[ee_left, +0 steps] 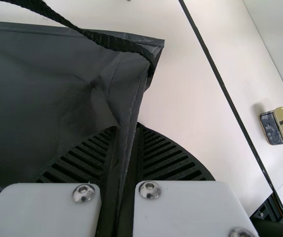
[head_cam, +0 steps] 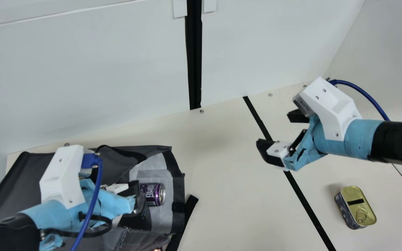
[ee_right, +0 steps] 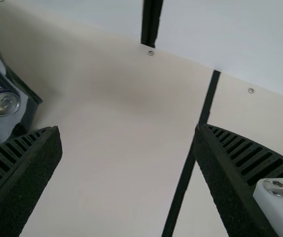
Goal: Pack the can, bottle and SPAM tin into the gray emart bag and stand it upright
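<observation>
Gray emart bag [head_cam: 26,177] fabric, a folded seamed edge, is clamped in the left claw [head_cam: 137,198]. Just beside that claw, the can [head_cam: 153,194] lies on its side within the bag's mouth, purple with pale lettering and a silver end facing outward. Around it shows a light gray lining bordered by dark trim. The bag itself lies on the tabletop [head_cam: 229,195], its dark gray cloth creased near the gripped edge, a black woven strap [head_cam: 124,152] looping across it. Farther out, the right claw [head_cam: 280,131] hangs with its fingers wide apart. Well apart from the bag sits the SPAM tin [head_cam: 358,208], gold lid up with pull ring and black strip, sides dark and patterned.
</observation>
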